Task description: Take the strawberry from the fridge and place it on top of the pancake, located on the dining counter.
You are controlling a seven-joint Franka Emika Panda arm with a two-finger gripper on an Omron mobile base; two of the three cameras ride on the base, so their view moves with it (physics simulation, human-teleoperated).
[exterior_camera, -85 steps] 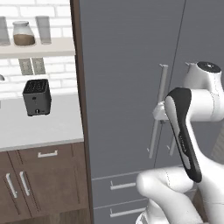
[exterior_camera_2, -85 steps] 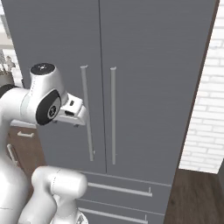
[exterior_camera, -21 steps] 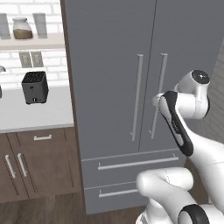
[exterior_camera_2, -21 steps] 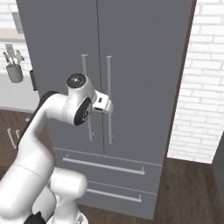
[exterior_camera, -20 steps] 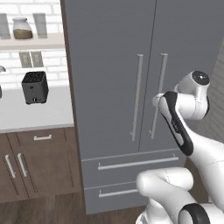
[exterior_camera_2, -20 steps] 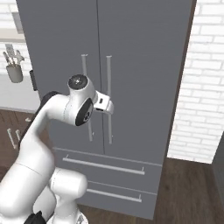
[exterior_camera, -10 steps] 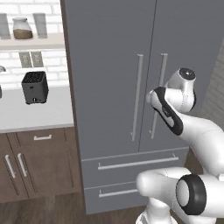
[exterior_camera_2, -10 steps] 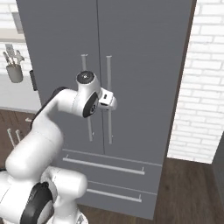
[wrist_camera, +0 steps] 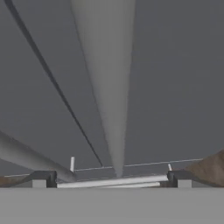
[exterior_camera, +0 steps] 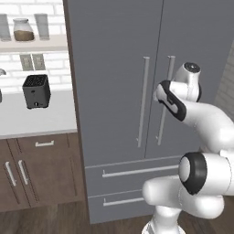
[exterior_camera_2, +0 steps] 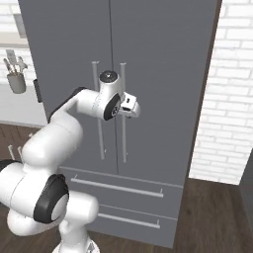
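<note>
The fridge (exterior_camera: 114, 68) (exterior_camera_2: 163, 74) stands with both grey doors shut, so the strawberry is hidden. The pancake and the dining counter are out of view. My gripper (exterior_camera_2: 133, 106) is up against the right door's long bar handle (exterior_camera_2: 122, 143) at about mid height. In the hand view the gripper (wrist_camera: 111, 177) is open, and that handle (wrist_camera: 109, 87) runs down the middle between the two fingertips (wrist_camera: 43, 177). Nothing is held. The left door's handle (wrist_camera: 26, 155) passes to the side, outside the jaws.
Two fridge drawers (exterior_camera: 137, 171) with bar pulls lie below the doors. On the left are a white worktop (exterior_camera: 36, 121) with a black toaster (exterior_camera: 36, 90), brown cabinets (exterior_camera: 41, 169) and a shelf with jars (exterior_camera: 23, 29). A white brick wall (exterior_camera_2: 232, 99) flanks the fridge's right side.
Over the last second the arm has reached forward and the hand has closed in on the right door handle. The jaws have stayed open. Before that the base shifted, moving the whole picture.
</note>
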